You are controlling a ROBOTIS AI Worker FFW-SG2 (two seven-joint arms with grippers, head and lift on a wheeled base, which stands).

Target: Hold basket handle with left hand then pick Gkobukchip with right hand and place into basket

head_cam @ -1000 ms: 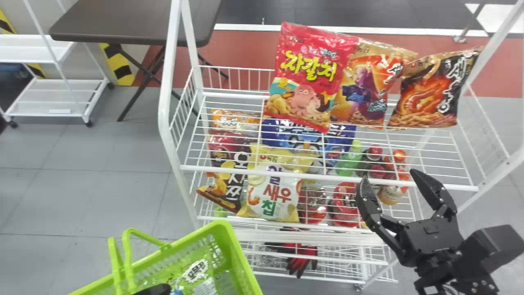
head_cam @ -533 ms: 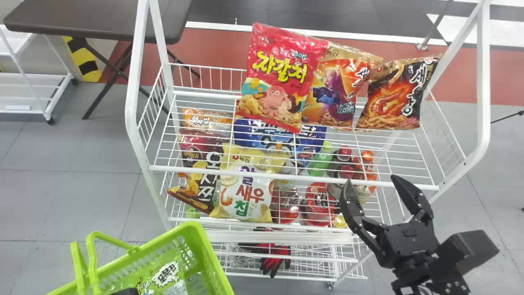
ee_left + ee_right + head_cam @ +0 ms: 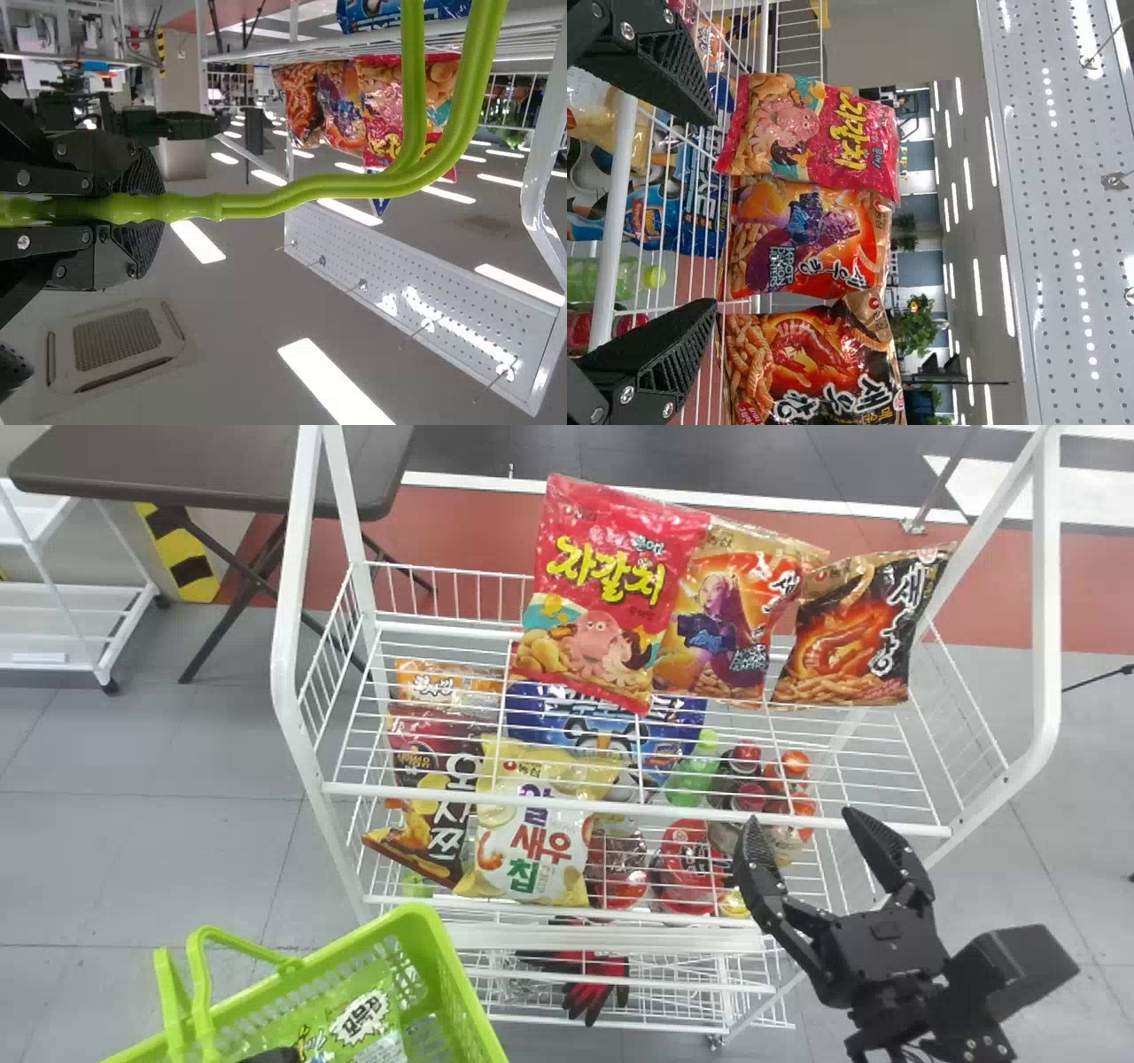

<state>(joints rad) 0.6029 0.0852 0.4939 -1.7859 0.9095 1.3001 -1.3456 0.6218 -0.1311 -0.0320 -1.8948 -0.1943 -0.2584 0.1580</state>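
In the head view my right gripper (image 3: pixel 800 817) stands open before the rack's front edge at the right, nothing between its fingers. The right wrist view shows this gripper (image 3: pixel 713 212) facing the three hanging bags. My left gripper (image 3: pixel 270 1056) shows as a black part at the bottom edge, over the green basket (image 3: pixel 443 974). In the left wrist view the left gripper (image 3: pixel 162 208) is shut on the green basket handle (image 3: pixel 310 190). A green-toned bag (image 3: pixel 376 1027) lies in the basket. I cannot tell which bag is the Gkobukchip.
A white wire rack (image 3: pixel 549 802) holds a red bag (image 3: pixel 611 584), an orange bag (image 3: pixel 722 620) and a black bag (image 3: pixel 850 629) up high. Below are a blue bag (image 3: pixel 576 722), a yellow-white bag (image 3: pixel 532 841) and bottles. A dark table (image 3: pixel 204 469) stands behind left.
Rack, bags and basket have shifted left in the head view together. The right gripper has shifted left less, so it sits slightly farther right against the rack, still open. Little differs since half a second ago.
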